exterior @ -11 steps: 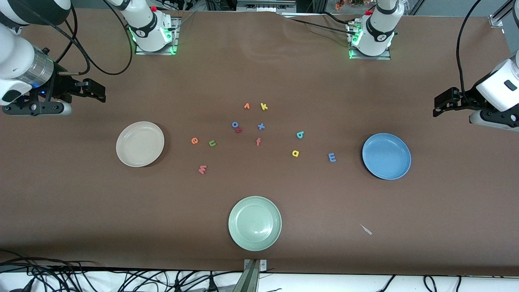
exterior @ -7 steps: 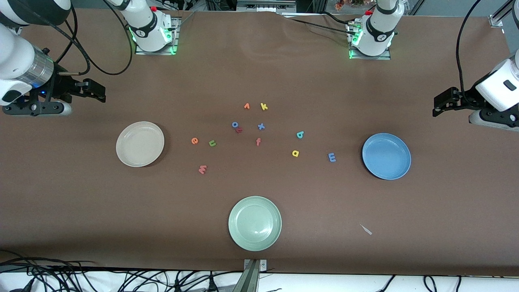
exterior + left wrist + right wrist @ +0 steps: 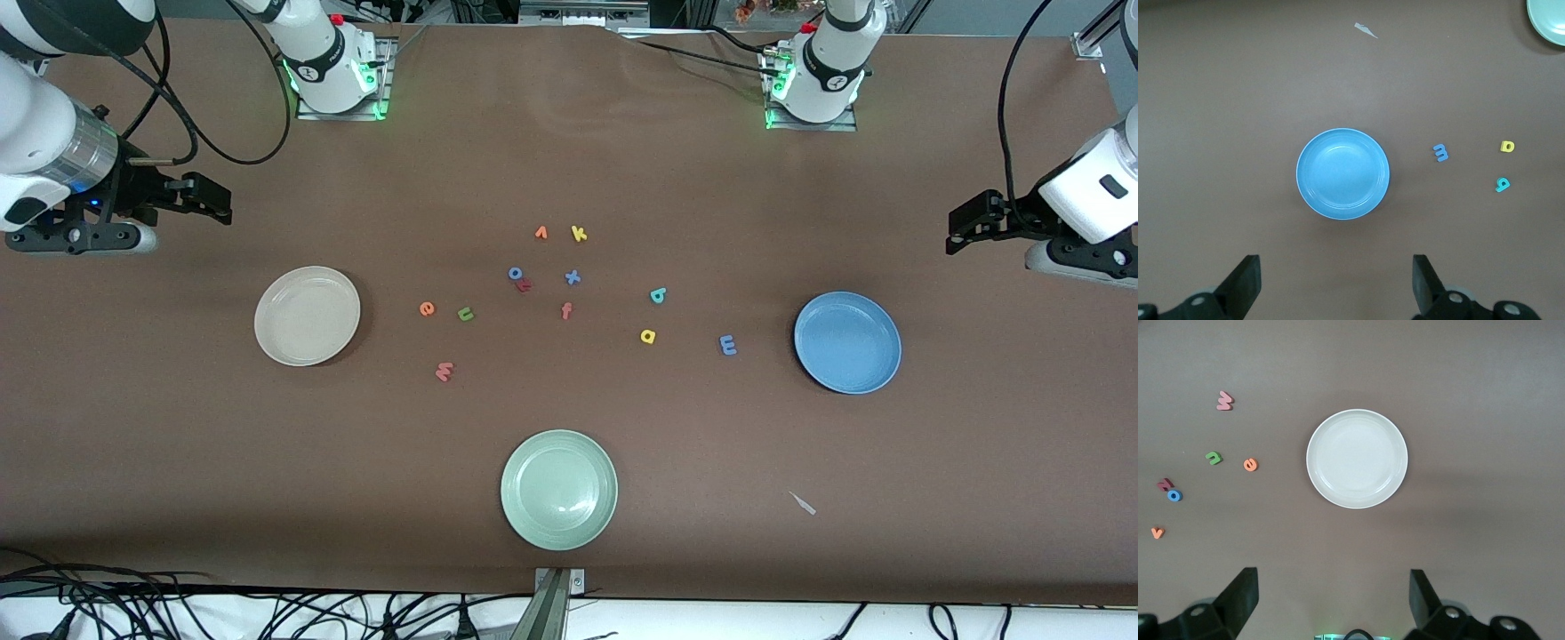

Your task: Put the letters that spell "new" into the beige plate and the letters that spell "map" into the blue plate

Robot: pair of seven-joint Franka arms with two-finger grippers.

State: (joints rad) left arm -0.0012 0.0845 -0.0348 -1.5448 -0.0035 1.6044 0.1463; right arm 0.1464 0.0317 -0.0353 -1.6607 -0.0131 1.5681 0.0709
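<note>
Six target letters sit mixed with lookalikes, so either released pincer, left pincer or right pincer, could easily snag the orange "v" instead of the orange "e".

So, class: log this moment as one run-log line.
stage: start | beige plate: empty | blue plate: empty | left gripper: open over table | right gripper: open over table

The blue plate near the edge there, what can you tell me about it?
The blue plate is round, shallow and sky-blue, smooth and slightly glossy, with a low raised rim. It sits flat and empty on the brown table toward the left arm's end. Nothing touches it; the small blue letter m lies beside it, apart.
</note>
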